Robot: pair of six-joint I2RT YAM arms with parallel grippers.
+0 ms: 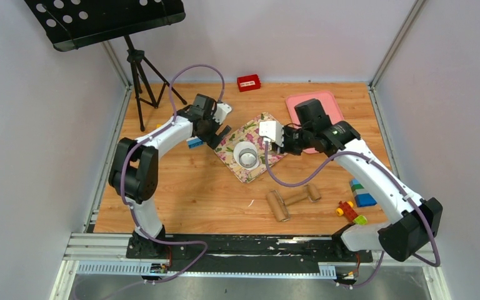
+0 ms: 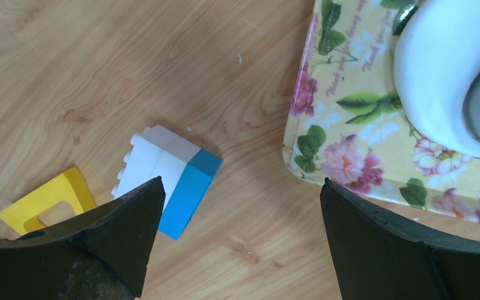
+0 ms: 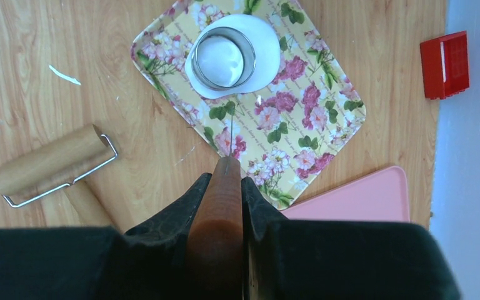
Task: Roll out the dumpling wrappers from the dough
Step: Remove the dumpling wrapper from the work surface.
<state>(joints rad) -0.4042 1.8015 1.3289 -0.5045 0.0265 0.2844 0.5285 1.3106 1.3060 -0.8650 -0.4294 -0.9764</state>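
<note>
The dough (image 3: 259, 53) is a flattened white sheet on the floral tray (image 3: 312, 119), with a metal ring cutter (image 3: 224, 57) standing on it. Inside the ring lies a round of dough; I cannot tell whether it is cut free. Dumpling wrappers lying loose are out of view. My left gripper (image 2: 242, 182) is open over bare wood beside the tray's left edge (image 2: 350, 156), with the dough (image 2: 437, 69) just beyond. My right gripper (image 3: 226, 180) is shut on the brown wooden handle (image 3: 222, 219) of a thin-bladed tool that points toward the ring. From above, the left gripper (image 1: 219, 137) and right gripper (image 1: 279, 145) flank the tray (image 1: 259, 125).
A white-and-blue block (image 2: 175, 175) and a yellow piece (image 2: 44, 200) lie left of the left gripper. A wooden roller (image 1: 278, 205) lies in front of the tray. A pink tray (image 1: 325, 103), a red box (image 1: 248, 82), coloured blocks (image 1: 356, 203) and a tripod (image 1: 140, 75) stand around.
</note>
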